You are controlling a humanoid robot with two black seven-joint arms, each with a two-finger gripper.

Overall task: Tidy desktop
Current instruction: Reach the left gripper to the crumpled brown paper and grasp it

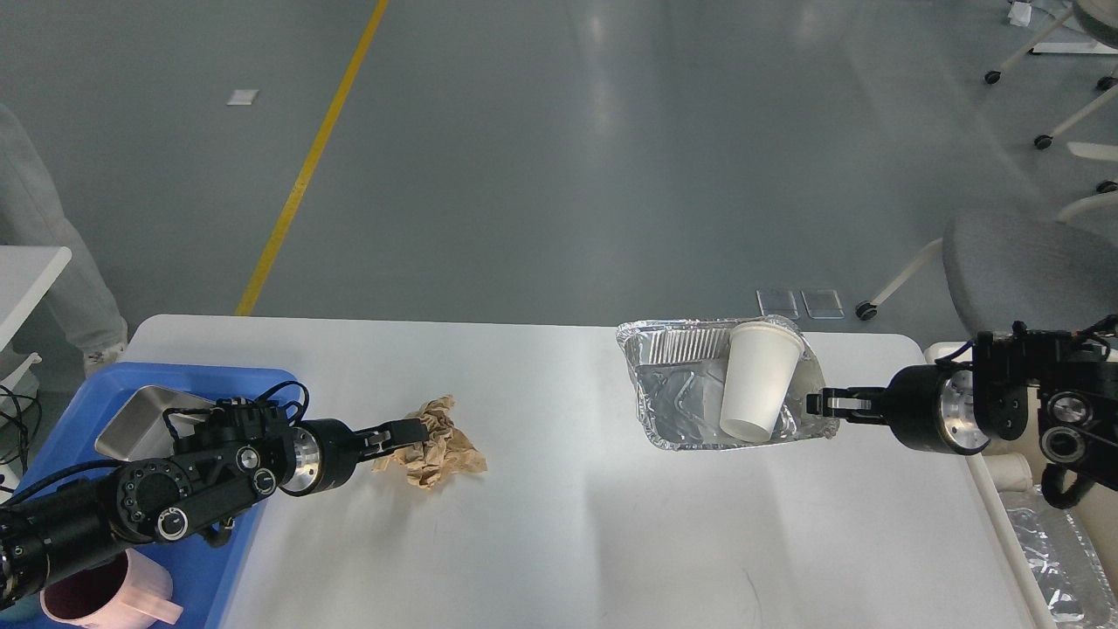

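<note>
The white desktop [576, 533] carries a crumpled brown paper ball [441, 445] left of centre and a crinkled foil tray [672, 411] at the back right. A white paper cup [758, 377] leans inside the tray. My left gripper [412, 432] reaches in from the left, its fingertips touching the paper ball's left edge; I cannot tell how far apart its fingers are. My right gripper [819, 404] is closed on the foil tray's right rim.
A blue tray [262, 383] at the left edge holds a steel square dish [144, 415] and a pink mug [131, 594]. A cream bin [996, 489] with foil and cups stands off the right edge. A grey chair [1031, 262] is behind it.
</note>
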